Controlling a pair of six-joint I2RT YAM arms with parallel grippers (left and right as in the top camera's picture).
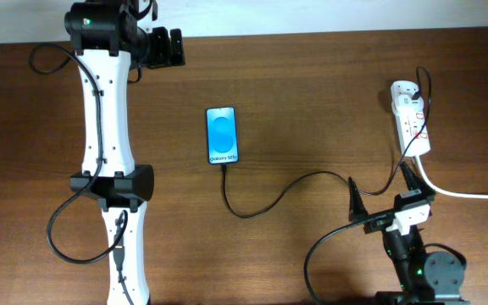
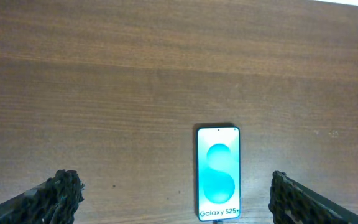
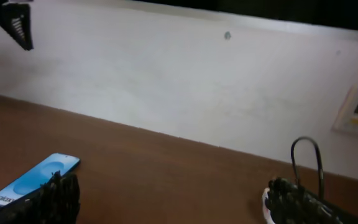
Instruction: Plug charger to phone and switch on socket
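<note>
**Socket** (image 1: pixel 412 119): white strip near the far right corner of the bench (image 1: pixel 312 85). Its long axis runs from the far edge toward the near edge, slightly slanted. A thick white cord (image 1: pixel 468 194) leaves it toward the right edge.

**Right gripper** (image 1: pixel 381 182): near the near right corner, fingers spread, holding nothing. The socket lies just beyond it toward the far edge and a little to the right. This arm is much the nearer of the two, so the switch is judged to be its job.

**Left gripper** (image 1: pixel 166 47): at the far edge, left of centre, jaws wide and empty, well apart from the socket.

**Phone** (image 1: pixel 223 135): flat, screen up and lit blue, mid-bench. Its long axis runs far to near, with the "Galaxy" end nearer.

**Charger** (image 1: pixel 278 193): thin black cable. It meets the phone's near end, loops toward the near edge, then runs right between the right gripper's fingers and up to the socket. It is judged already plugged in, though the tip itself is too small to confirm.

**Containers**: none seen.
</note>
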